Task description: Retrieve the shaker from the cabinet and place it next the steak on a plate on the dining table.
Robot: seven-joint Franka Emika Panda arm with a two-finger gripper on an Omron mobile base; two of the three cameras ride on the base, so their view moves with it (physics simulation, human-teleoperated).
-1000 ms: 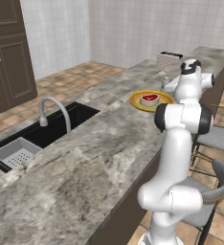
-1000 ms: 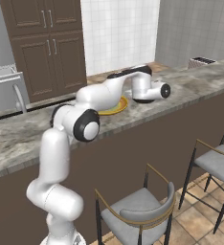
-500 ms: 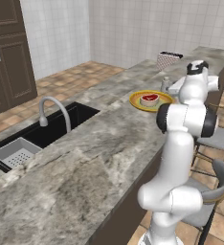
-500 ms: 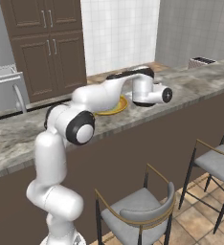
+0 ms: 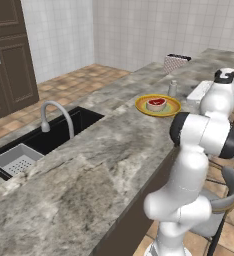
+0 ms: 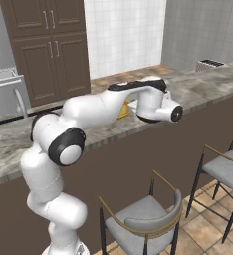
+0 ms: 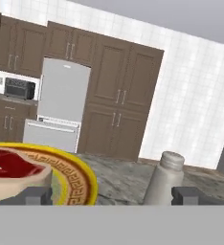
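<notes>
In your hand view, the two-finger gripper [image 7: 111, 195] sits low over the grey-brown marbled stone dining table [image 7: 118, 184], its two dark tips standing wide apart with nothing between them touching either one. Just past the right tip stands the small pale grey cylindrical shaker [image 7: 164, 178], upright on the stone and free of the fingers. Beside the left tip you see the round yellow plate with its orange patterned rim [image 7: 80, 177], and on it the red steak with a pale whitish edge [image 7: 16, 172]. The shaker stands near the plate, apart from its rim.

From your left base view, the shaker [image 5: 172, 88] stands just beyond the plate [image 5: 141, 104], with the steak [image 5: 156, 104] at the plate's middle and the white arm's wrist to the right of both. Farther along the table top sits a pale checkered block with a dark top. On the near side of the plate you have a black sink [image 5: 64, 132] with a curved silver tap [image 5: 56, 117].

Beyond the table in the hand view, dark brown panelled cabinets [image 7: 118, 107] line the wall around a silver refrigerator [image 7: 61, 110].
</notes>
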